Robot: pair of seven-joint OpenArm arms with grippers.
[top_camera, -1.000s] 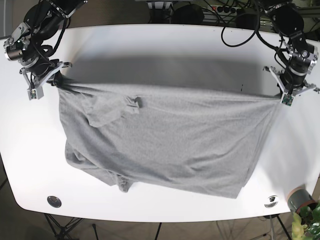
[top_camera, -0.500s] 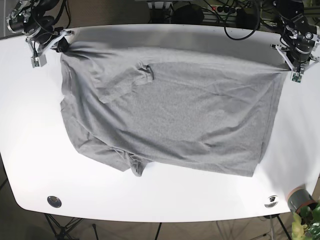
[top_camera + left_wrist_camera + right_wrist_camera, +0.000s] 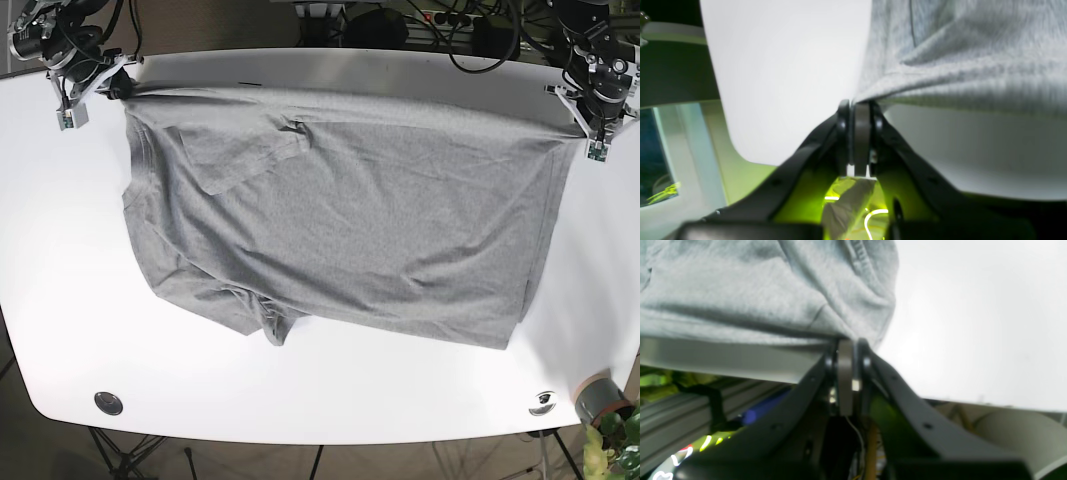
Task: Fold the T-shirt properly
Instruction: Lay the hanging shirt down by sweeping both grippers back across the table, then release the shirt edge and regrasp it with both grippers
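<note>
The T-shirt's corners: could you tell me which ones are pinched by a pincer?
The two far corners of the T-shirt: the right pincer and the left pincer each clamp one. The near corners lie loose on the table.

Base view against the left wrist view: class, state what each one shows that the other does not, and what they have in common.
Only the base view shows the whole grey T-shirt spread over the white table, the right gripper pinching its other top corner, a folded-over sleeve, and a small pot at the table's near corner.

Only the left wrist view shows the left gripper close up: its jaws are closed on a bunched edge of fabric, with green-lit clutter below.

Both show the grey shirt, the white table and the left gripper holding a corner.
</note>
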